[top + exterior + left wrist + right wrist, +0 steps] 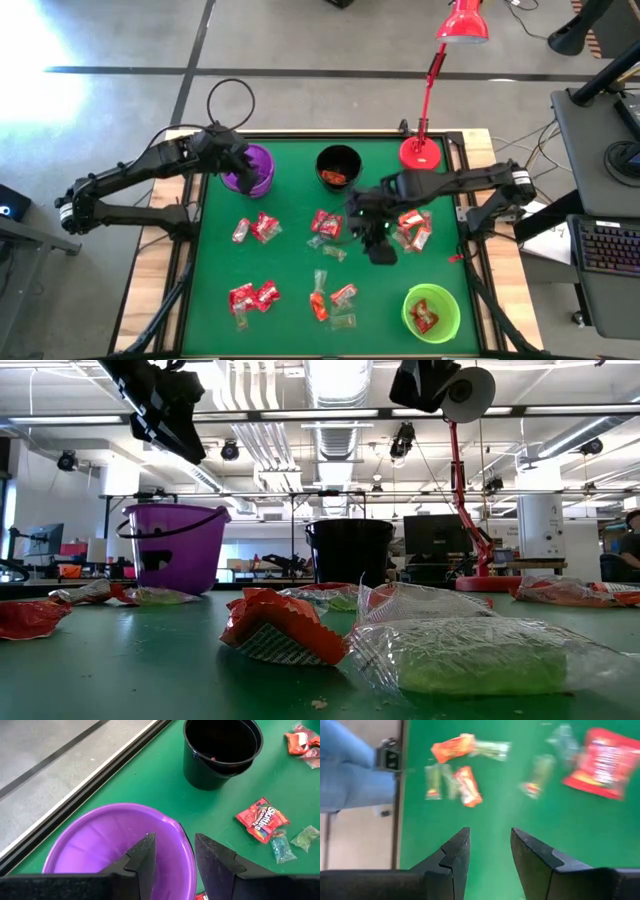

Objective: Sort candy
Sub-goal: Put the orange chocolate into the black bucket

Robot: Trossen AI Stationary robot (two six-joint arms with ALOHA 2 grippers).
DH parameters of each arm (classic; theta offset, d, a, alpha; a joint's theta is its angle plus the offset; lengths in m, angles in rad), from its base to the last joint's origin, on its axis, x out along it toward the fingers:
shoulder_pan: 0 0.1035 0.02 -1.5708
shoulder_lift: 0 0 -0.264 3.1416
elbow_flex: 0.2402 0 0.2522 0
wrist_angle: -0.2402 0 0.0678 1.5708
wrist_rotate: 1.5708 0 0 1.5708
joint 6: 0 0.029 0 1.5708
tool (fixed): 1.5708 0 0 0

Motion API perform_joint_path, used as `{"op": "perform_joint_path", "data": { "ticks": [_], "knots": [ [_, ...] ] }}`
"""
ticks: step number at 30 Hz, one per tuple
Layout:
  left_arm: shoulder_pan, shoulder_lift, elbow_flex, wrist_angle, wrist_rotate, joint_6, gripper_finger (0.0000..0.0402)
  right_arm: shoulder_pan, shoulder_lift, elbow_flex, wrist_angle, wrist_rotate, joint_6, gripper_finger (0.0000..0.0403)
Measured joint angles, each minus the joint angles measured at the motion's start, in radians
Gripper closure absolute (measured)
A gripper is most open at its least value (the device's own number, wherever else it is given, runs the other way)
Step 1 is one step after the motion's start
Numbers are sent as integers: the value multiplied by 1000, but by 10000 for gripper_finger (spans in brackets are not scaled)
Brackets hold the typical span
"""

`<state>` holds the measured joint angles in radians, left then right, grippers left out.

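The candy (262, 228) lies scattered across the green table (290, 270): red packets with white lettering, orange-red wrappers and clear or pale sachets, in loose clusters. A few pieces already sit in the black cup (338, 167) and the green cup (431, 311).

Each piece looks very light, thin and crinkly, so it should yield and slide under a careless touch instead of resisting. The film is probably slick; a grip on a flat face may skate off. The better hold is likely across the narrow width of a packet, or on a crimped end seam, with the fingers coming straight down so the piece is pinched rather than pushed. Overlapping pieces may lift together.

The right gripper (487, 852) hangs above bare green with its fingers parted and nothing between them. A red packet (600, 761) and several orange and clear wrappers (465, 785) lie ahead of it, none touching the fingers; the nearest pile in the high view sits just beside it.

The left gripper (172, 857) hovers directly over the purple cup (100, 845), fingers apart and empty, with the black cup and a red packet (262, 818) farther ahead.
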<state>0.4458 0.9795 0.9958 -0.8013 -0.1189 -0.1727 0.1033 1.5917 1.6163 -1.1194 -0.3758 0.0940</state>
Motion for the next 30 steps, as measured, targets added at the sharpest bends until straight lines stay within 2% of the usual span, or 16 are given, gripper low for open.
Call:
{"op": "perform_joint_path", "data": {
  "ticks": [7, 13, 18, 30],
  "knots": [
    [0, 1, 0, 1, -3, -24, 283, 35, 0, -131, 234, -24, -65, 268],
    [0, 1, 0, 1, -3, -86, 283, 34, 40, -192, 395, -16, -10, 268],
    [0, 1, 0, 2, -3, -109, 283, 55, 115, -210, 463, -16, 45, 268],
    [0, 1, -1, 3, -1, -162, 283, 179, 261, -213, 576, -16, -33, 268]
  ]
}}
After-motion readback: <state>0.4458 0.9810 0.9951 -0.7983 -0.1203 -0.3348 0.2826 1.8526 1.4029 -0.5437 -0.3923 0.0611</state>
